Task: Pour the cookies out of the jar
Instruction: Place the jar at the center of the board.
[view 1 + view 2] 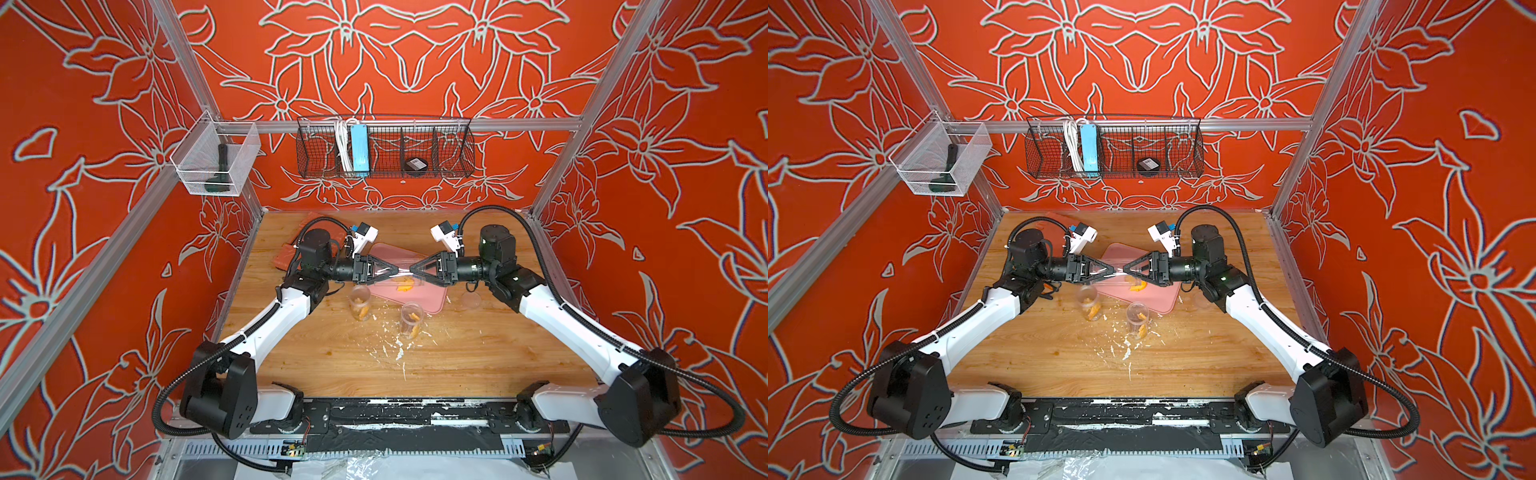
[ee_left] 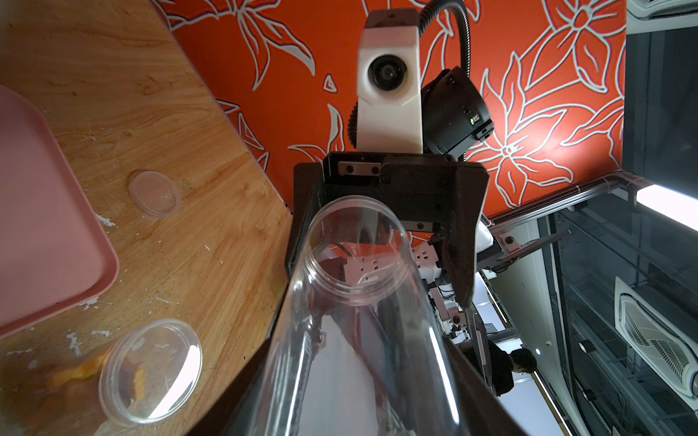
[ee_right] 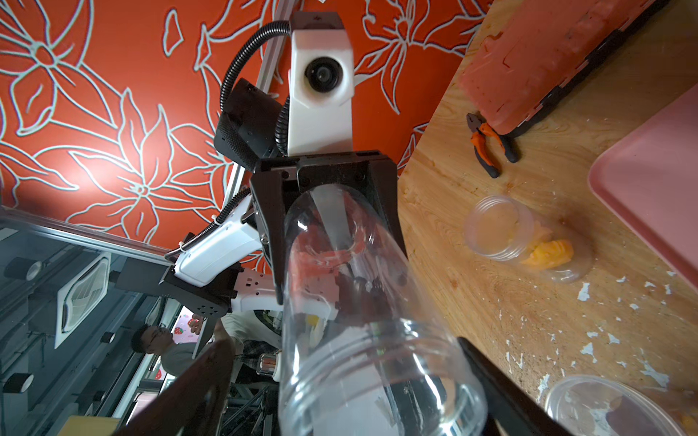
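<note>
At the far left of the counter (image 1: 332,365) an orange case (image 3: 547,56) lies against the wall, with orange-handled pliers (image 3: 491,147) just beside it.

The left end effector (image 1: 395,271) reaches in toward the middle. It is clamped on the base of the clear jar (image 2: 340,339) and holds it lying level in the air.

Below and a little in front stands a second clear pot (image 1: 360,305) with orange pieces inside.

The held jar hangs over the pink tray (image 1: 424,299), its threaded mouth pointing at the other arm.

A small heap of the cookies (image 1: 405,286), orange and yellow, lies on the tray straight under the jar. It shows in both top views.

Near the tray's front corner stands a third clear pot (image 1: 411,320), capped with a clear lid and also holding orange pieces. White flakes (image 1: 395,349) are strewn over the wood around it.

The right end effector (image 1: 417,269) meets the jar head-on. Its fingers (image 3: 196,389) sit either side of the mouth. In the right wrist view one finger stands clear of the plastic, so the jaws look spread rather than gripping.

Further right, a loose clear lid (image 1: 471,300) lies flat on the counter, just off the tray's edge and under the right arm.
</note>
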Robot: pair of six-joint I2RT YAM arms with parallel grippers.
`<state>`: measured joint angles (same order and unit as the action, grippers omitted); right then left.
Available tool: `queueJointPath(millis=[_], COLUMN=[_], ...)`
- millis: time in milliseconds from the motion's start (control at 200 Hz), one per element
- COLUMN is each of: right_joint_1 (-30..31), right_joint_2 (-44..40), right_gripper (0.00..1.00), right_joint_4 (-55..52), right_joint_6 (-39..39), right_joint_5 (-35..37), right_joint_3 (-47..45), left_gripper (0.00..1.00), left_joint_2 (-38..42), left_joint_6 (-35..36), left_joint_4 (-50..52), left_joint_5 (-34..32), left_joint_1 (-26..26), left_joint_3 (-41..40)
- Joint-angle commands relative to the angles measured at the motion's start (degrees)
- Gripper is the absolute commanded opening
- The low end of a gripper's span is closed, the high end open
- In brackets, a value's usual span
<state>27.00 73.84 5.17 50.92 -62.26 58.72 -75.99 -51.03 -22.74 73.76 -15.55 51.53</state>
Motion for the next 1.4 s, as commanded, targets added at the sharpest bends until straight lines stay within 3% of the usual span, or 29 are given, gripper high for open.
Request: queueJointPath(millis=[0, 696, 866, 1236, 1391], right_joint_1=[0.66, 0.76, 0.75, 0.73, 0.70], right_joint_2=[0.09, -0.43, -0.22, -0.11, -0.12], right_gripper=[0.90, 0.74, 0.71, 0.67, 0.67], right_joint_4=[4.30, 5.55, 5.55, 5.38, 4.98], right_joint_6=[2.31, 3.65, 3.44, 3.10, 2.94], right_joint_5=[-2.77, -2.49, -2.34, -1.90, -1.81], right_joint_3=[-0.87, -2.20, -2.28, -2.80, -2.82], left_gripper=[0.35, 0.38, 0.47, 0.81, 0.87], left_joint_2=[1.53, 1.45, 1.49, 1.65, 1.79], left_joint_6=[-0.52, 0.22, 0.36, 0.93, 0.93], left_joint_4=[-1.43, -0.25, 0.02, 0.84, 0.92], left_joint_5=[1.01, 0.60, 0.42, 0.03, -0.02], left_joint_1=[-0.36, -0.36, -0.36, -0.36, -0.36], left_joint_3=[-0.11, -0.29, -0.38, -0.11, -0.11])
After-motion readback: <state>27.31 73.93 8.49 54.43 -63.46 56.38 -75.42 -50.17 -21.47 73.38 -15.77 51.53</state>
